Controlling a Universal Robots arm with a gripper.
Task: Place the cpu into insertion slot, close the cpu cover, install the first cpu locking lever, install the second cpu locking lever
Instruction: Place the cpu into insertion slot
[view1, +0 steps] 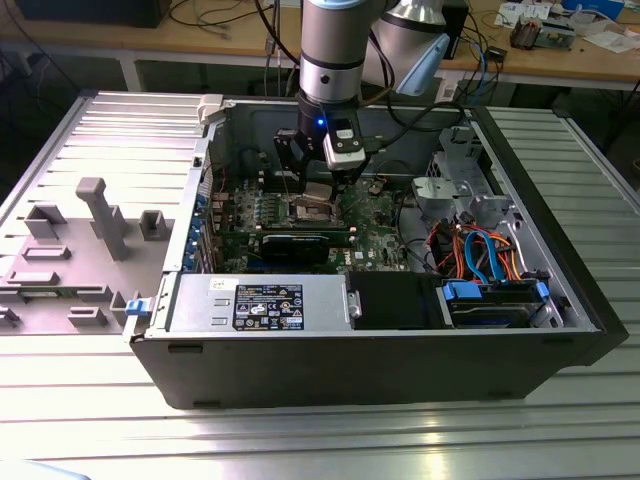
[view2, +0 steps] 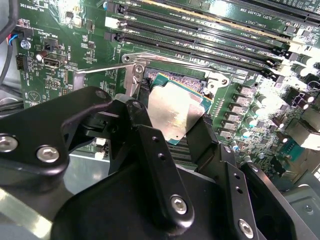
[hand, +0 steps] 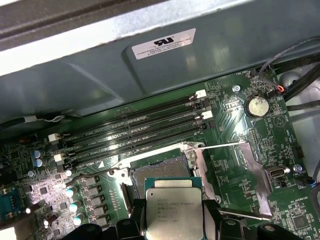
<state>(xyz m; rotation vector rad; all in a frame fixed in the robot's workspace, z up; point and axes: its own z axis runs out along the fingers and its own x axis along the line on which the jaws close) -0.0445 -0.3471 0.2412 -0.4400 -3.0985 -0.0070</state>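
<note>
In the exterior view, my silver-and-grey arm (view1: 330, 50) reaches down into the open black computer case (view1: 380, 370) on the ribbed metal table (view1: 300, 440). Its black two-fingered gripper (view1: 318, 188) is low over the green circuit board (view1: 375, 215), directly above the insertion slot (view1: 306, 212), a small square socket with a dark centre and silvery rim. In the second wrist view, the gripper (view2: 169, 117) is closed to chip width, its black fingers (view2: 142, 132) pinching opposite edges of the cpu (view2: 175, 107), a small flat square chip with a dull silver-grey metal top. The chip is held tilted just over the insertion slot (view2: 175, 80); I cannot tell whether any edge touches it. A thin silvery wire lever (view2: 100, 70) stands out beside the socket, with long black memory slots (view2: 200, 25) beyond. In the first wrist view, the cpu (hand: 173, 212) sits between the fingers (hand: 214, 220), near the uncovered insertion slot (hand: 160, 171) and not seated. A round silver coin battery (hand: 257, 106) lies well apart.
</note>
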